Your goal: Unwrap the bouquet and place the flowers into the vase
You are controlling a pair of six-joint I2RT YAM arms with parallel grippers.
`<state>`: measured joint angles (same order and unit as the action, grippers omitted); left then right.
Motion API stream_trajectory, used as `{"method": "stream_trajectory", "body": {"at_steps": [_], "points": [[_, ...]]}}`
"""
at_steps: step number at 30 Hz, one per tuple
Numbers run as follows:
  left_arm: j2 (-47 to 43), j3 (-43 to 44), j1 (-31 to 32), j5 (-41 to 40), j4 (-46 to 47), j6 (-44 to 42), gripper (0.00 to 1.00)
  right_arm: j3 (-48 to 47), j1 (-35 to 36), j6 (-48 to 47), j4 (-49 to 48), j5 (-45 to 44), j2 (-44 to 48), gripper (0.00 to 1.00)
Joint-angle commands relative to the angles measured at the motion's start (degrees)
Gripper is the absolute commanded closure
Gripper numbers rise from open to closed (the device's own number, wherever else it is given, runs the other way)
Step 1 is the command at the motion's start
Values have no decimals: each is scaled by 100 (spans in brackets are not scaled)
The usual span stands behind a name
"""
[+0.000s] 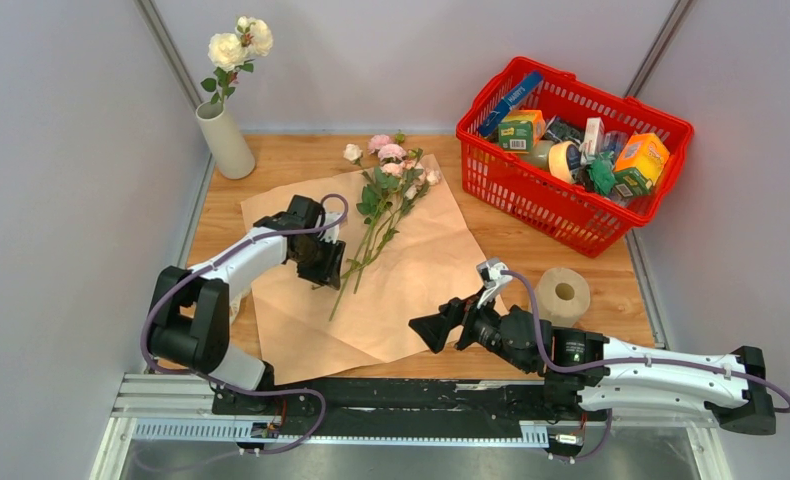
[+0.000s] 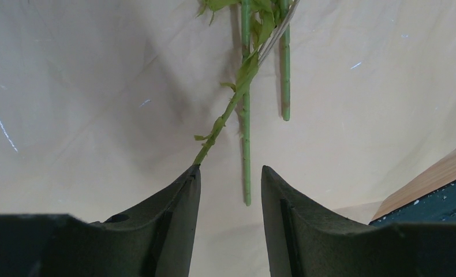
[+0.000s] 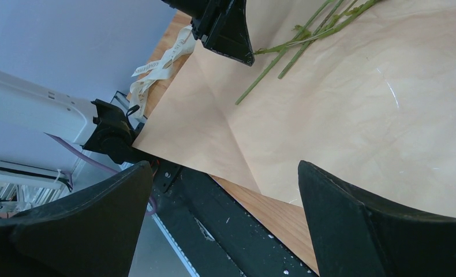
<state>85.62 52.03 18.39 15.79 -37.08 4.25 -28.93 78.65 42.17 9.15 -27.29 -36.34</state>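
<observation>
The left pincer [image 2: 228, 173] hung low over the opened paper [image 1: 421, 270], its jaws spread partway with nothing pinched between them. The flowers [image 1: 386, 195] lay flat on the paper just ahead of it, blooms pointing away and cut ends toward it. In the left wrist view a leafy stem [image 2: 217, 130] ran slantwise up to the tip of one finger [image 2: 179, 202]. A straighter stem [image 2: 246, 156] ended in the gap between the fingertips, and a third stopped short, further out. The ribbon [image 3: 159, 63] lay beside that pincer at the paper's edge. The vase [image 1: 225, 140] stood well beyond it, at the far left corner of the tabletop [image 1: 291, 155], with two cream roses [image 1: 241, 42] in it. The right pincer [image 1: 433, 328] was spread wide and empty over the paper's near right part, well apart from the stems. A paper roll [image 1: 563, 293] stood just right of its arm, and a red basket [image 1: 541, 195] sat far beyond it.
</observation>
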Motion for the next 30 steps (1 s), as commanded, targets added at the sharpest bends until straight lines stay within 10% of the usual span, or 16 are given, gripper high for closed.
{"method": "stream_trajectory", "body": {"at_steps": [1,30], "points": [[138,114,33,48,-45,-126,49,-183,-17,63,-203,39,48,0],[279,62,226,266,87,-170,67,19,-17,195,-299,163,435,0]]}}
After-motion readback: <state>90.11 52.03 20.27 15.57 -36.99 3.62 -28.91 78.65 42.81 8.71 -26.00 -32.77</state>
